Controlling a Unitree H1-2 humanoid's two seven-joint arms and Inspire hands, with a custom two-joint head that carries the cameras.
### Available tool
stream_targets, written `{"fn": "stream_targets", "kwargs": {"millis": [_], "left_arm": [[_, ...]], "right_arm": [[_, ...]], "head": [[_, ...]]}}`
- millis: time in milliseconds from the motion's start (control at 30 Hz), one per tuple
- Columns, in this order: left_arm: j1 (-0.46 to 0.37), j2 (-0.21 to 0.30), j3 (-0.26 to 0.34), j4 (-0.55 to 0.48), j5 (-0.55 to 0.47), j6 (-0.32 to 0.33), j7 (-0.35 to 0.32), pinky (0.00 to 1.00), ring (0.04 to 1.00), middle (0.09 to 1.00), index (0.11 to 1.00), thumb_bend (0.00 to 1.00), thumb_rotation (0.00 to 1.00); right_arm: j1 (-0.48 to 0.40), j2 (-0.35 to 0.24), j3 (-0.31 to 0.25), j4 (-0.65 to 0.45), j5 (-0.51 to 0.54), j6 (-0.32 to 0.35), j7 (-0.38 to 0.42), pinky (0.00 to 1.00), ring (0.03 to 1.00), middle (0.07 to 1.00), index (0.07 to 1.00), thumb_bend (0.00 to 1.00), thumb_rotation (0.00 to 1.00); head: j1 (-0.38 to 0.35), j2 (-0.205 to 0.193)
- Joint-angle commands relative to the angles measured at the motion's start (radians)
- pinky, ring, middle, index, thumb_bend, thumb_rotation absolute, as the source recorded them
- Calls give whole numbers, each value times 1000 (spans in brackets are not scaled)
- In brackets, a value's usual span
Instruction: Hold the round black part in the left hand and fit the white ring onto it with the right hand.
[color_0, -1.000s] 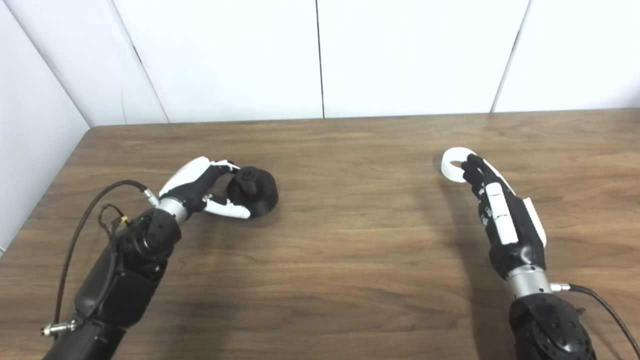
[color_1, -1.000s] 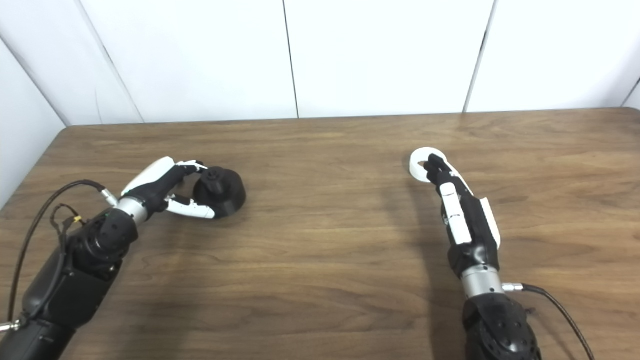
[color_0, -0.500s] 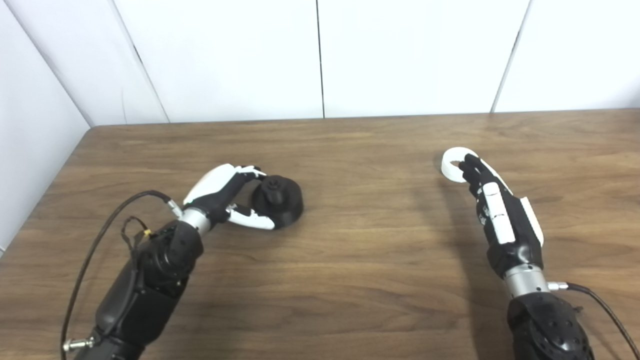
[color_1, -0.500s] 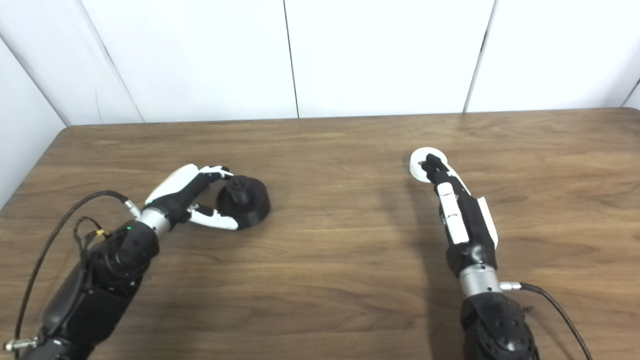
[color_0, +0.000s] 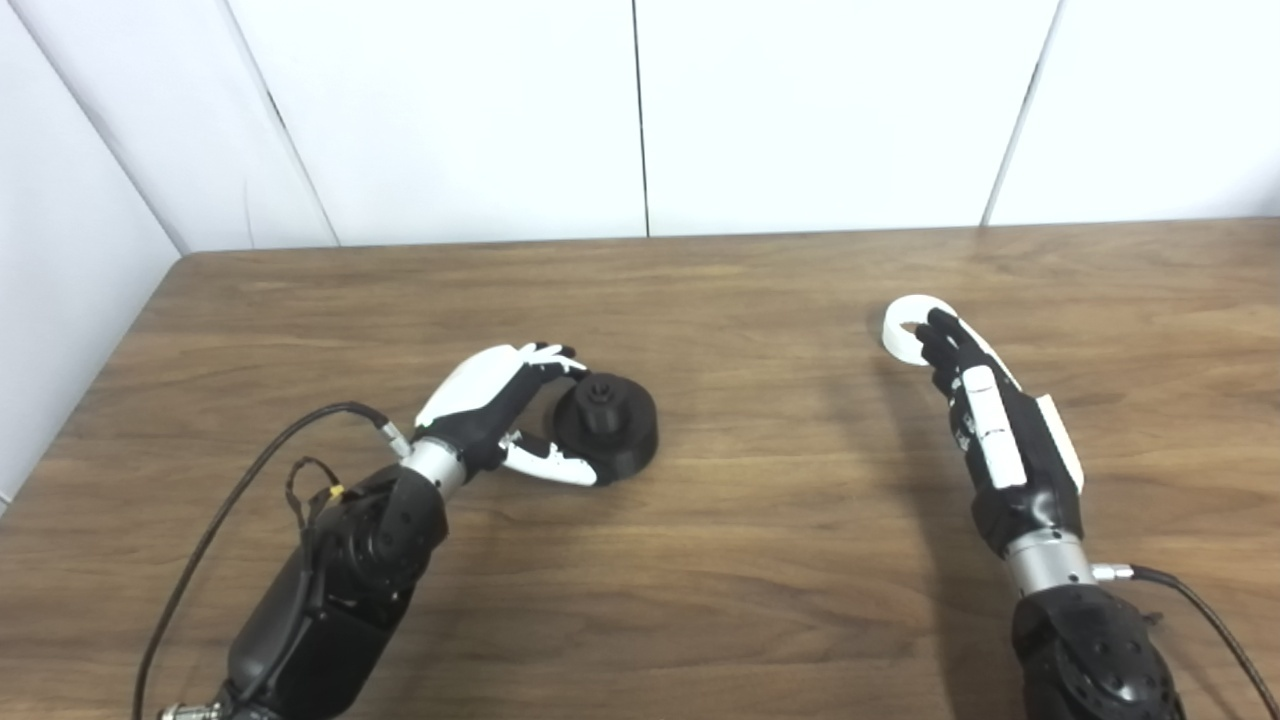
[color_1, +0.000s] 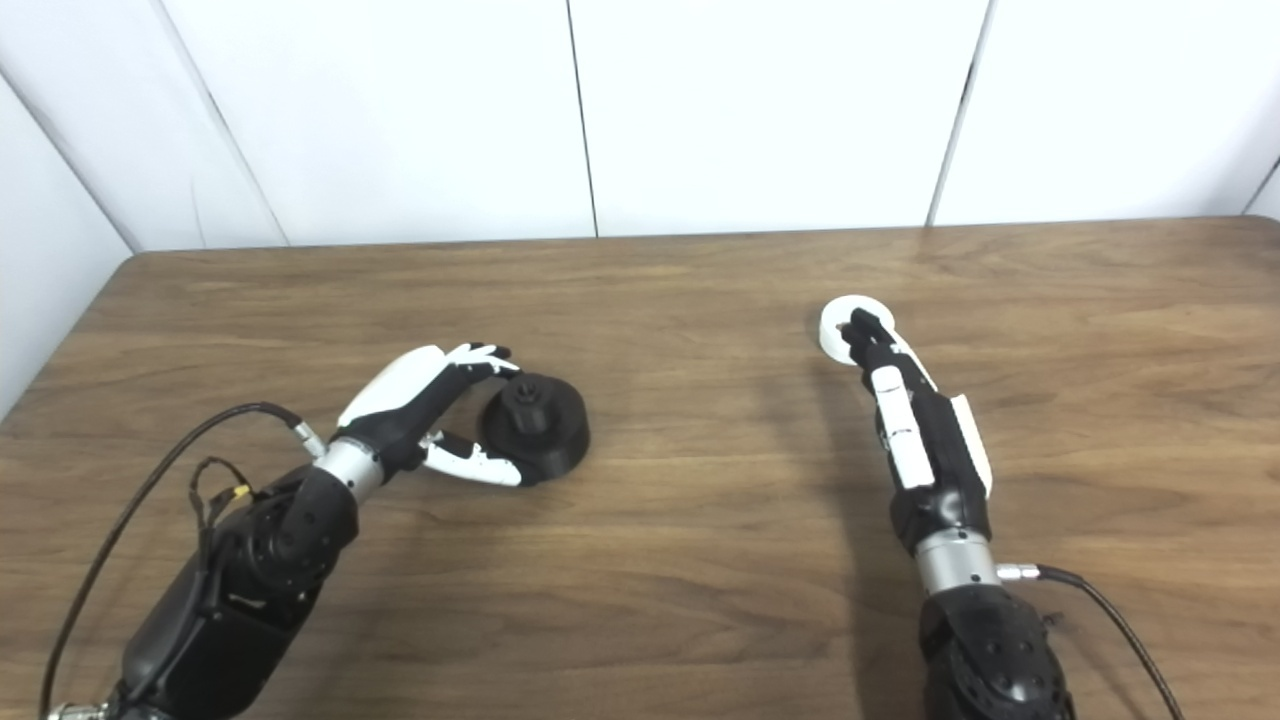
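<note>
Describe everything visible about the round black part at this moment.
The round black part is a matte, plastic-looking disc with a small raised knob at its top centre. It sits flat and upright on the wooden table, left of the middle. The left hand curls around its left side, fingers at the far rim and thumb low against the base. It looks unlifted, and far from the white ring.

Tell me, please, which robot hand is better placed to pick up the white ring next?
The right robot hand: its fingertips already hover near the white ring on the table. The left robot hand is far across, curled around the round black part.
</note>
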Motion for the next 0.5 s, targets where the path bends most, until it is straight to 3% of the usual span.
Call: {"fn": "stream_targets", "kwargs": {"millis": [0,467], "left_arm": [[19,-22,-41,-17,3,-17,-28,856,1000,953,760,969,342],[82,-82,-108,-30,82,-74,12,852,997,951,758,979,368]], "right_arm": [[-32,7,3,-20,-3,-39,1,993,939,888,880,474,879],[-29,24,7,-17,-16,-47,-9,980,940,884,871,483,892]], "head": [[0,0],[-6,6]]}}
